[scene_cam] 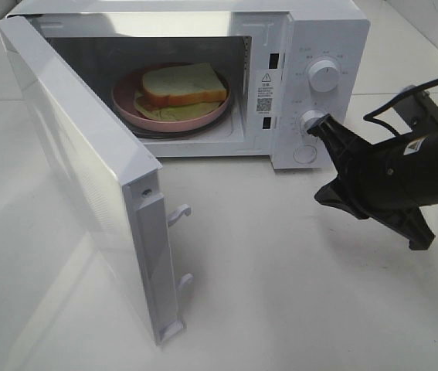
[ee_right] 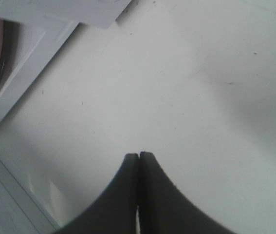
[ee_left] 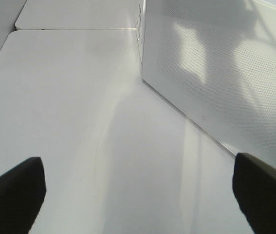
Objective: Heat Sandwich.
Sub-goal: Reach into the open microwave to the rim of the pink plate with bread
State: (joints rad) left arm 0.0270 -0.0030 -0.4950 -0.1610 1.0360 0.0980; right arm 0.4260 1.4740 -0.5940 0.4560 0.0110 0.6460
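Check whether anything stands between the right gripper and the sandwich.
Nothing visible does. The microwave door is swung wide open, and the sandwich sits on its pink plate in the open cavity. The shut right gripper hangs by the lower knob, right of the opening.

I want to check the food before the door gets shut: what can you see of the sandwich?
The sandwich is a thick slice of pale bread with a tan-orange crust, over a pale green filling that pokes out at its front. It lies flat on a pink round plate inside the white microwave, whose door stands open. Only the plate touches it.
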